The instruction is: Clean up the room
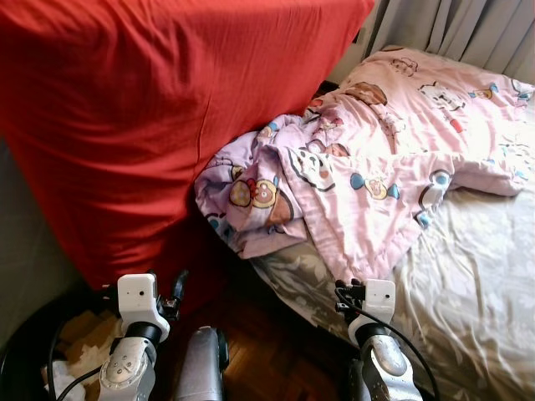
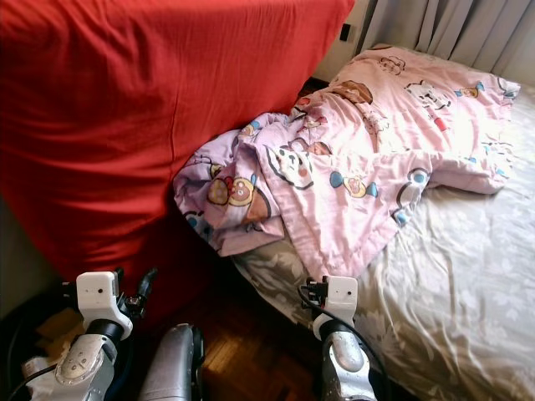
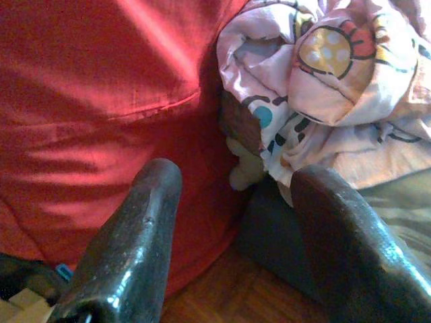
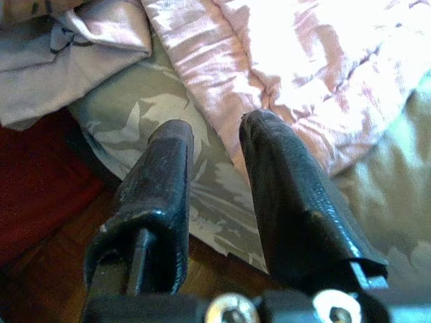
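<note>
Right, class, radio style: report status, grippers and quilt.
Left gripper open, facing red cover. Right gripper open, empty, over pink quilt edge. Quilt crumpled on bed.

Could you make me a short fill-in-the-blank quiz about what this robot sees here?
1. The crumpled cartoon-print quilt is mostly ____ in colour.
2. The big cloth-covered bulk left of the quilt is ____.
3. The quilt lies on a bed with a leaf-patterned ____ sheet.
4. The left gripper has its fingers ____.

Missing words: pink; red; grey; open

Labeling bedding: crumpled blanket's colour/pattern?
Pink blanket with cartoon character prints; left eye view shows best.
</note>
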{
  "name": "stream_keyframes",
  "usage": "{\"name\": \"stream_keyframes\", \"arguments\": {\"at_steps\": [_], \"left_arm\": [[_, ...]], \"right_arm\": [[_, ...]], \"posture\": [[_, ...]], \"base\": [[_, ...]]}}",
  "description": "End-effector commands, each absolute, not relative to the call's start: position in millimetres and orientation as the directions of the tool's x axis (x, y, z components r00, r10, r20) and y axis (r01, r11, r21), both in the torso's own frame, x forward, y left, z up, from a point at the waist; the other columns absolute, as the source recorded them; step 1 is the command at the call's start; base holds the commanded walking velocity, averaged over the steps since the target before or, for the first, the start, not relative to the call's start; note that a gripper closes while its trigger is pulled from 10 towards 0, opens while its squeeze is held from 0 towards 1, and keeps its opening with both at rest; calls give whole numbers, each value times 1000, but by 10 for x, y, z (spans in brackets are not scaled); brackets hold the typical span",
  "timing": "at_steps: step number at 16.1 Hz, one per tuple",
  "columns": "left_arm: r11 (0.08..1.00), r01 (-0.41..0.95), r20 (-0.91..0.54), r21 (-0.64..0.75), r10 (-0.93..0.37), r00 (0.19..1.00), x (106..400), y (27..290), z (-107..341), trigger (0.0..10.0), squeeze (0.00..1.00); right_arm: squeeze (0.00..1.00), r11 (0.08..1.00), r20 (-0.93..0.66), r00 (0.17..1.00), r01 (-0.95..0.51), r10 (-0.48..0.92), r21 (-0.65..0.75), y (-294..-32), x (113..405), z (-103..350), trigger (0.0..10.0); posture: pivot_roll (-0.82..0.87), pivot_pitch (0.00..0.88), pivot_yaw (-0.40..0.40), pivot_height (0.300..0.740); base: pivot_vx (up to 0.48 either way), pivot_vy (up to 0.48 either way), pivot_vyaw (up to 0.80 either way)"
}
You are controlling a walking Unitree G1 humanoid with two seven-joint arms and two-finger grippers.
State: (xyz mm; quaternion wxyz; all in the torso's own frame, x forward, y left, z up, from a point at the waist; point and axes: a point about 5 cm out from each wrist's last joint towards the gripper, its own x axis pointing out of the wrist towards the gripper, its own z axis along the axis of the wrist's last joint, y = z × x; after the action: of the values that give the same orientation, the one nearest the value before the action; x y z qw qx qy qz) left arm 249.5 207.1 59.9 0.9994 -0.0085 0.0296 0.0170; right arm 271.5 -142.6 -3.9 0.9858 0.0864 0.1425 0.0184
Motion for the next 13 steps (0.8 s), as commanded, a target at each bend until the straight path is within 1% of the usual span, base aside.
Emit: {"name": "stream_keyframes", "arguments": {"at_steps": [1, 4, 7, 10, 11, 12, 13], "left_arm": [[1000, -25, -55, -3, 24, 998, 2490, 2041, 622, 10000, 0], [1000, -28, -51, -5, 27, 998, 2489, 2043, 629, 10000, 0], [999, -34, -46, -5, 34, 998, 2488, 2052, 639, 10000, 0], [999, -35, -48, -2, 35, 998, 2478, 2056, 639, 10000, 0], [999, -36, -48, -2, 36, 998, 2476, 2059, 641, 10000, 0], [999, -35, -49, -1, 35, 998, 2473, 2062, 642, 10000, 0], [999, -35, -50, 0, 35, 998, 2469, 2064, 642, 10000, 0]], "right_arm": [[0, 984, -291, 955, 4, 49, 178, -1451, 2700, -61, 10000], [0, 984, -293, 955, 10, 44, 180, -1456, 2700, -63, 10000], [0, 978, -305, 952, 51, 14, 204, -1490, 2709, -68, 10000], [0, 955, -344, 939, 120, -21, 270, -1538, 2733, -92, 10000], [824, 942, -370, 928, 162, -43, 294, -1574, 2750, -105, 10000], [1000, 927, -380, 923, 199, -68, 317, -1605, 2761, -105, 10000], [1000, 914, -388, 918, 228, -86, 336, -1632, 2780, -100, 10000]], "posture": [[134, 116, -44, 572], [134, 116, -44, 572], [135, 116, -45, 572], [138, 121, -43, 572], [140, 123, -41, 572], [143, 124, -39, 572], [144, 125, -37, 572]], "base": [[307, 0, 0], [301, 0, 0], [0, 0, 0], [0, 0, 0], [0, 0, 0], [0, 0, 0], [0, 0, 0]]}}
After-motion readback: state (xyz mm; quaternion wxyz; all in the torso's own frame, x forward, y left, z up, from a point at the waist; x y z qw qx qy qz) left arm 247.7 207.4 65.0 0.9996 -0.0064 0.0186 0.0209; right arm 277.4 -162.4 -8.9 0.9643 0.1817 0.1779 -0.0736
